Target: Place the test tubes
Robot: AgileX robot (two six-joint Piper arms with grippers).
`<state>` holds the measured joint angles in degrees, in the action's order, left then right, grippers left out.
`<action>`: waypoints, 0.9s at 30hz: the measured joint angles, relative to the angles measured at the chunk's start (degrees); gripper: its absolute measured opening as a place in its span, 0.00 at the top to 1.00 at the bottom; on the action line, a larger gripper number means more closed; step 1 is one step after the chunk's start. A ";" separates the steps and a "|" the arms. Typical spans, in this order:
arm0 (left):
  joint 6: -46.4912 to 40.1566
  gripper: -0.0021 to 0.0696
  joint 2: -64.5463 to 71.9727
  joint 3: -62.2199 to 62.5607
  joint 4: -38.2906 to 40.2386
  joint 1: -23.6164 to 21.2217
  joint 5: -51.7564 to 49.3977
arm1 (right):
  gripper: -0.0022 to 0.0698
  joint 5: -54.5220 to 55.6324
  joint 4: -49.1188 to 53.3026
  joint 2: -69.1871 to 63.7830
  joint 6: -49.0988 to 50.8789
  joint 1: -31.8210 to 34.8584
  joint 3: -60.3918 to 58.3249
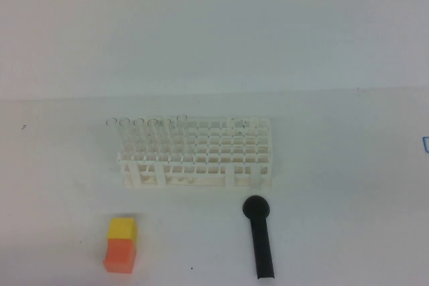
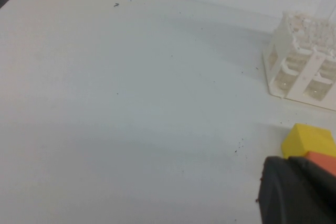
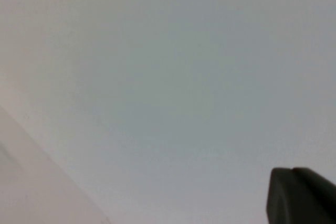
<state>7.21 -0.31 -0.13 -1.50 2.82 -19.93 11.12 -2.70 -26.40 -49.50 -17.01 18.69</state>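
Rack (image 1: pixel 196 152), room around; left pincer (image 2: pixel 296 192) by block (image 2: pixel 307 140), right pincer (image 3: pixel 302 195) over table (image 3: pixel 157 77); states unclear.

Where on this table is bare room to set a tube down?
Bare: the table left of the rack, and right of the rack and black tool. A smaller patch between the block and tool. Mostly bare: the strip before the rack. Left pincer hangs near the block; right pincer over bare surface.
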 joint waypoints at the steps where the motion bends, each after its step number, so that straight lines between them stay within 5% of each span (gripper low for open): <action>1: 0.00 0.97 0.00 0.00 0.00 0.00 0.00 | 0.97 -0.12 -0.27 0.00 0.00 0.00 -0.53; 13: 0.00 0.97 0.00 0.00 0.00 0.00 0.00 | 0.97 0.45 -17.89 2.66 2.55 0.13 -3.35; 27: 0.00 0.97 0.00 0.00 0.00 0.00 0.00 | 0.97 -5.56 -19.46 20.25 14.70 9.45 -18.79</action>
<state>7.21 -0.31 -0.13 -1.50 2.82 -19.93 5.56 -22.16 -6.16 -34.80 -7.56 -0.10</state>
